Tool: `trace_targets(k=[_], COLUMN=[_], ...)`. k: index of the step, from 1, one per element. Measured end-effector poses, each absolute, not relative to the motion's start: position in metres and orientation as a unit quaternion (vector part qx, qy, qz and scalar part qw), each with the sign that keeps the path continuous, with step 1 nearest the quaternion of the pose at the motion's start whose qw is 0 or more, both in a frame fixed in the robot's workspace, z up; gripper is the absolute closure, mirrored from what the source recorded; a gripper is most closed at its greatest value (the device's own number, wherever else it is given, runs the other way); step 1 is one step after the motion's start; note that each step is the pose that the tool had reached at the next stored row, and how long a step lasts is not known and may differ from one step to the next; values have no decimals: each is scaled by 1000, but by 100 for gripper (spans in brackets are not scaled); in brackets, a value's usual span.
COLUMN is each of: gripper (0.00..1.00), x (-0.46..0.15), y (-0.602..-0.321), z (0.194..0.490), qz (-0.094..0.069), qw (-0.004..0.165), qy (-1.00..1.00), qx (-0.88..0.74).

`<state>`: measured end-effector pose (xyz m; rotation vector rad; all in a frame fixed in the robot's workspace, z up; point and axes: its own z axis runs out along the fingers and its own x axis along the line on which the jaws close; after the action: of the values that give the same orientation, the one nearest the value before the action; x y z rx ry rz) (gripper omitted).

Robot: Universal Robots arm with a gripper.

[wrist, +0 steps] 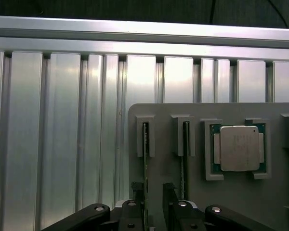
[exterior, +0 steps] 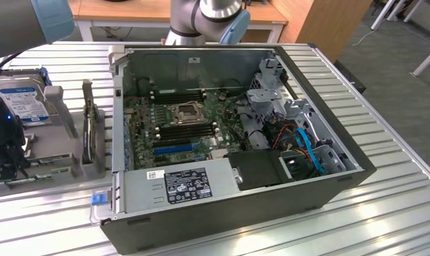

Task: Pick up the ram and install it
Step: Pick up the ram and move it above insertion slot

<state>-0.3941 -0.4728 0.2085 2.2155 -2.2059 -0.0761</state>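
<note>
Two rams stand on edge in slots of a grey holder plate (wrist: 164, 115): one ram (wrist: 145, 154) and a second ram (wrist: 184, 159) beside it. My gripper (wrist: 153, 198) is open just above the plate, and its two dark fingers (wrist: 169, 191) straddle the first ram's near end with a gap on each side. In the exterior view the gripper (exterior: 5, 160) hangs over the holder at the exterior view's left, where a green ram (exterior: 37, 177) lies low in the holder. The open computer case (exterior: 329, 184) shows its motherboard with black memory slots (exterior: 190, 128).
A square silver processor chip (wrist: 238, 148) sits in a pocket beside the rams. A hard drive with a blue label (exterior: 23, 101) stands upright in the holder. A power supply (exterior: 183, 186) and cables (exterior: 308, 149) fill the case's near side. Everything rests on a ribbed metal table (exterior: 385, 213).
</note>
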Motion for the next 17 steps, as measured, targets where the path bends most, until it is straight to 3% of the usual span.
trace_targets(k=[17], gripper=[71], x=[-382], y=[-473], z=[208], qz=[-25], qw=[7], qy=[-705], qx=[708])
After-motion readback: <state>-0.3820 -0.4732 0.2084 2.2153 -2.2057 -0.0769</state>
